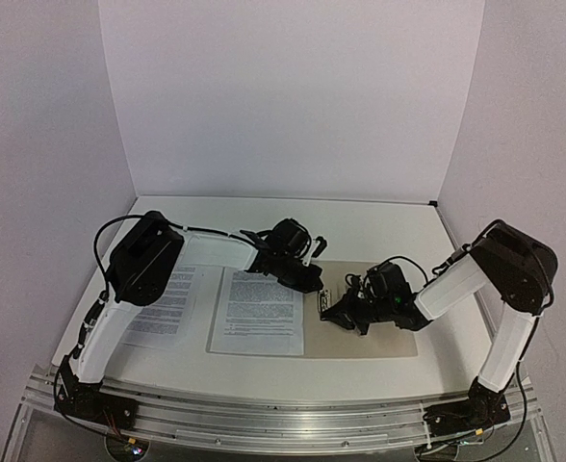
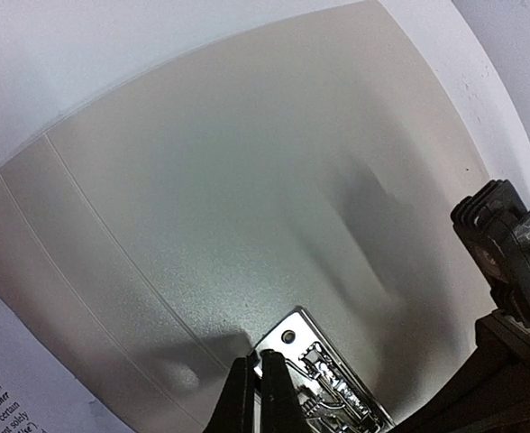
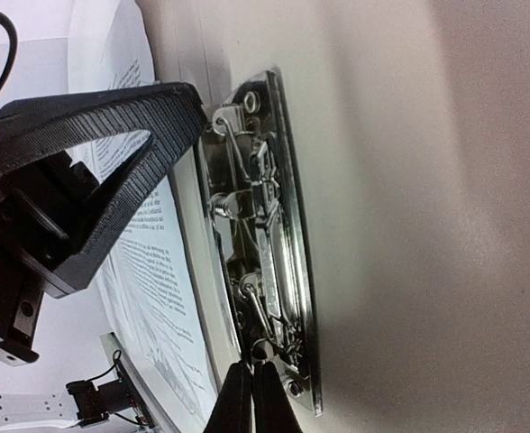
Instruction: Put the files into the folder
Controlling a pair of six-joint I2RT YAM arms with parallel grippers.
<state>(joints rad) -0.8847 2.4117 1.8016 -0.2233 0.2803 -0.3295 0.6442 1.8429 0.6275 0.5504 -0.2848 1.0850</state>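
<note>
The beige folder (image 1: 384, 339) lies open on the table, with its metal clip (image 1: 327, 298) on the inner spine. One printed file (image 1: 259, 310) lies flat just left of the clip, and a second file (image 1: 167, 303) lies further left, partly under the left arm. My left gripper (image 2: 260, 363) is shut, its tips resting on the far end of the clip (image 2: 330, 374). My right gripper (image 3: 252, 372) is shut too, its tips against the wire spring at the near end of the clip (image 3: 267, 225). The left gripper's black finger (image 3: 112, 149) shows in the right wrist view.
The white table (image 1: 360, 226) is walled by white panels at the back and sides. An aluminium rail (image 1: 283, 409) runs along the near edge. The right arm's gripper body (image 2: 508, 262) stands close to the clip in the left wrist view.
</note>
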